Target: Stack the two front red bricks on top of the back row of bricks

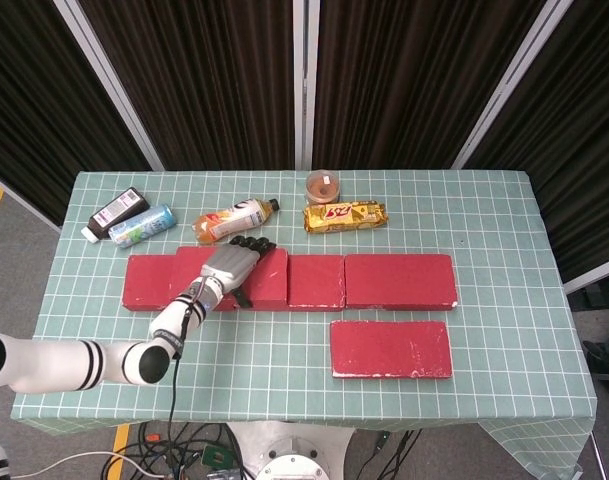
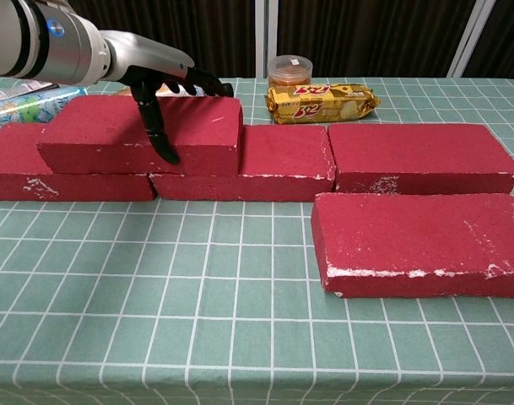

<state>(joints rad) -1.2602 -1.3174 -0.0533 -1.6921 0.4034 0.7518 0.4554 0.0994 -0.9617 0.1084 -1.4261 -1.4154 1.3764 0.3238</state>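
Overhead, stood against dark ribbed curtains (image 1: 224, 80) split by pale metal posts, grey floor at either side: a table under a green checked cloth (image 1: 484, 210). Carried a back row of red bricks (image 1: 399, 281) running left to right across the middle. Lay stacked on that row's left part, straddling a joint: one red brick (image 2: 138, 135). Lay flat and apart, in front of the row's right end: the other front brick (image 1: 391, 348). Was draped over the stacked brick: the left hand (image 1: 229, 270), fingers (image 2: 202, 84) reaching across the top to the far edge, thumb (image 2: 155, 126) hanging down the near face, but not gripping it. Showed nowhere in either view: the right hand. Stood behind the row, close to it: a yellow snack packet (image 1: 345, 215), an orange drink bottle (image 1: 232, 220), a pale blue can (image 1: 141, 225), a dark bottle (image 1: 116, 213) and a small round tub (image 1: 323, 186). Was hidden by hand and stacked brick: the row beneath them. Too small to read: the labels.
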